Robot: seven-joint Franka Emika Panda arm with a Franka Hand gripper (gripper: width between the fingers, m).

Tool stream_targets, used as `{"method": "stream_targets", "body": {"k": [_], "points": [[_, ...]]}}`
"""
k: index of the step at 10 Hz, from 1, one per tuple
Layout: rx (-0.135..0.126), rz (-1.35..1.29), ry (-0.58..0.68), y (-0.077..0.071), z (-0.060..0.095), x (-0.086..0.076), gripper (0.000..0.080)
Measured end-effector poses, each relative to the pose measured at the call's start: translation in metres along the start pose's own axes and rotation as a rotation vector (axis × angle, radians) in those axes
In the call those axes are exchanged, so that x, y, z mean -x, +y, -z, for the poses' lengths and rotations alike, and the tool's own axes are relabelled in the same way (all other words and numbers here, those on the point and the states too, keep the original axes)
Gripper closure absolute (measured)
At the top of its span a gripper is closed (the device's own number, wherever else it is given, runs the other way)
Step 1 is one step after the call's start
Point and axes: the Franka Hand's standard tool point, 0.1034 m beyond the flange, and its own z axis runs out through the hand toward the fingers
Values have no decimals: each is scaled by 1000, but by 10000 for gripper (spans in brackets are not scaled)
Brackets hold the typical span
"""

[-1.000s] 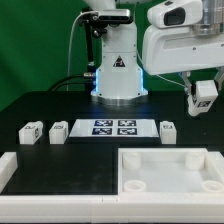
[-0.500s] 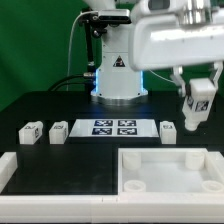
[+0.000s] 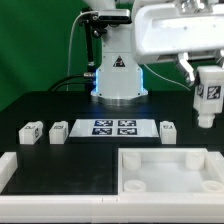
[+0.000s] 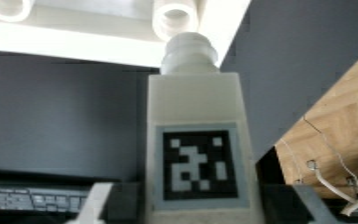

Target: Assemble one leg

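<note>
My gripper point(image 3: 207, 82) is shut on a white leg point(image 3: 208, 97) with a black-and-white tag, held in the air at the exterior view's right, above the table. In the wrist view the held leg point(image 4: 197, 140) fills the middle, tag facing the camera, its peg end pointing away, with the dark fingers point(image 4: 130, 205) against its sides. Three more legs lie on the table: two at the exterior view's left point(image 3: 31, 132) point(image 3: 59, 131) and one at its right point(image 3: 168, 131). The large white tray-like part point(image 3: 165, 171) lies in front.
The marker board point(image 3: 113, 127) lies at the table's middle. A long white wall point(image 3: 55, 185) runs along the front left. The robot base point(image 3: 117, 75) stands at the back. A wooden surface with cables point(image 4: 336, 150) shows in the wrist view.
The gripper with the leg rose a little and shifted across, staying at the exterior view's right. The leg now hangs upright with its tag facing the camera.
</note>
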Motion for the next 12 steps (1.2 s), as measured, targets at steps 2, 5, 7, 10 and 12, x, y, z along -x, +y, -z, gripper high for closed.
{"method": "stream_targets", "body": {"k": [2,5,7,10,12], "points": [[-2,-1,-11,0,-4,4,508],[-11,14,11,5,-42,-20,508],[-12,15,50,5,-69,-17,508],[-19,2,-2,2,-86,10,508],[-20,1,-19,3,-89,15,508]]}}
